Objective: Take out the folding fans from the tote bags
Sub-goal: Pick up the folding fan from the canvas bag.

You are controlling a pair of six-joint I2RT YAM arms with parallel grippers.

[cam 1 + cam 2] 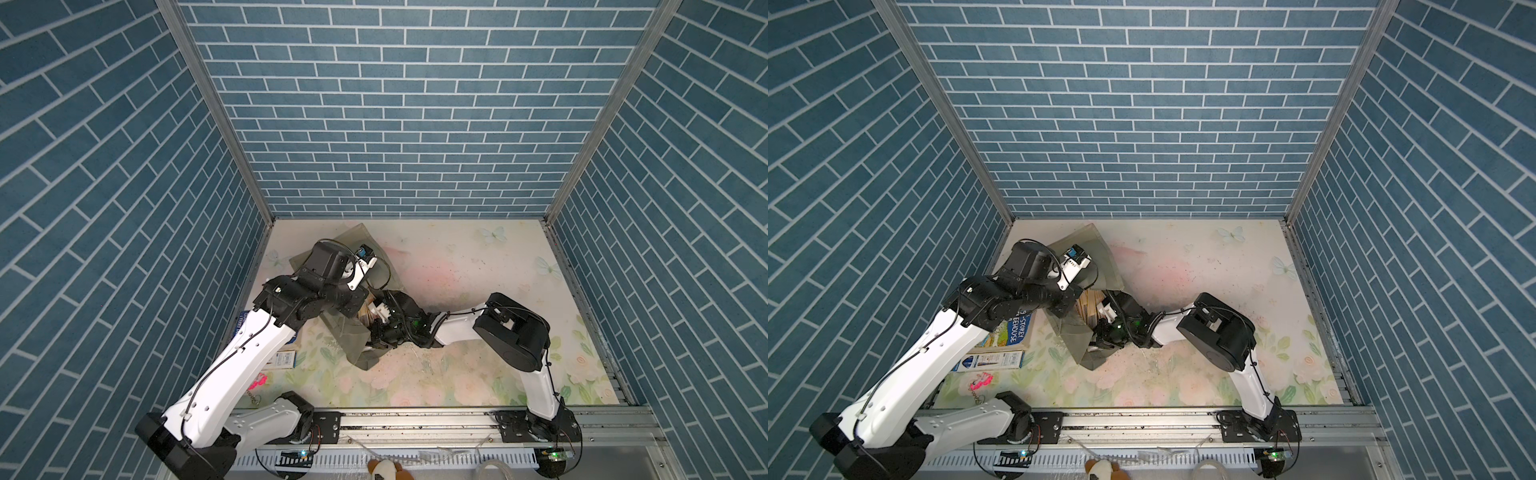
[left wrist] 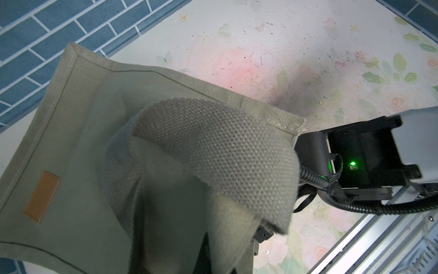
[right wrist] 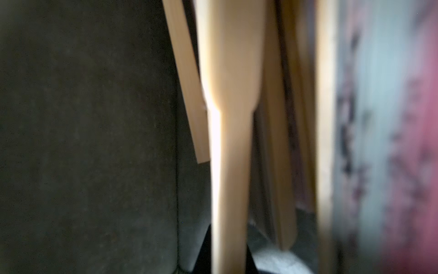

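The grey-green tote bag (image 1: 354, 338) (image 1: 1096, 245) lies at the back left of the floral table, and its orange patch (image 2: 41, 197) shows in the left wrist view. My left gripper (image 1: 351, 301) is shut on the bag's upper fabric (image 2: 213, 147), which drapes over its jaws and holds the mouth up. Pale bamboo folding fans (image 1: 365, 313) (image 1: 1088, 307) show in the bag's mouth. My right gripper (image 1: 374, 318) reaches into that mouth. In the right wrist view its dark fingers press both sides of one fan's bamboo stick (image 3: 227, 142), with more fans (image 3: 279, 166) beside it.
A blue printed book (image 1: 1009, 332) and a slim blue-and-white box (image 1: 992, 360) lie left of the bag, partly under my left arm. A pink tassel (image 1: 980, 380) lies near the front left. Brick-patterned walls close three sides. A plush toy (image 1: 386, 471) sits beyond the front rail.
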